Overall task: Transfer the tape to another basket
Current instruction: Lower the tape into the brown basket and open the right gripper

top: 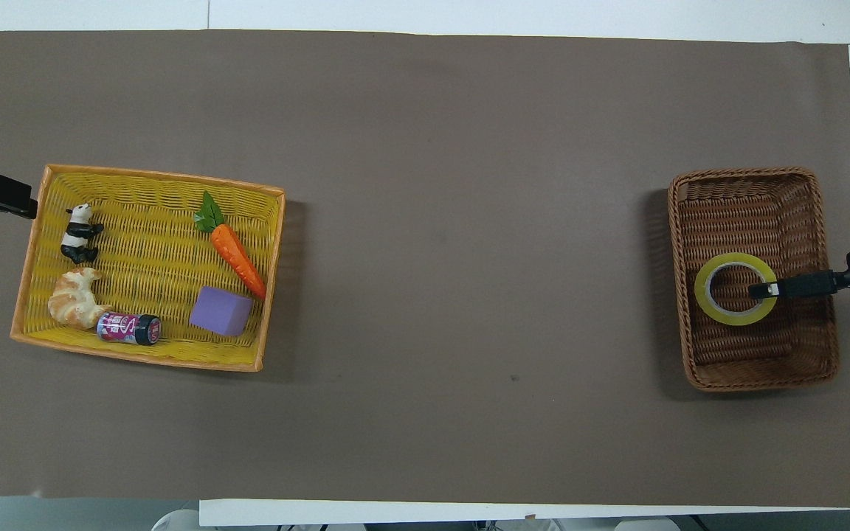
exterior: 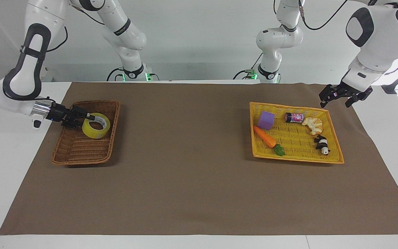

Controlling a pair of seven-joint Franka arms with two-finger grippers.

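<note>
The yellow tape (exterior: 96, 126) sits low inside the brown wicker basket (exterior: 81, 154), in the half nearer the robots. It also shows in the overhead view (top: 735, 288), within the wicker basket (top: 757, 372). My right gripper (exterior: 87, 117) reaches in over the basket's rim and is opening to let go of the roll's wall; it also shows in the overhead view (top: 764, 290). I cannot tell whether the tape rests on the basket's floor. My left gripper (exterior: 337, 98) hangs open and empty in the air just off a corner of the yellow mesh basket (exterior: 297, 157).
The yellow mesh basket (top: 144, 358) holds a purple cube (top: 220, 310), a toy carrot (top: 233, 247), a small can (top: 128, 327), a croissant (top: 74, 297) and a panda figure (top: 80, 232). A brown mat (top: 454, 221) covers the table.
</note>
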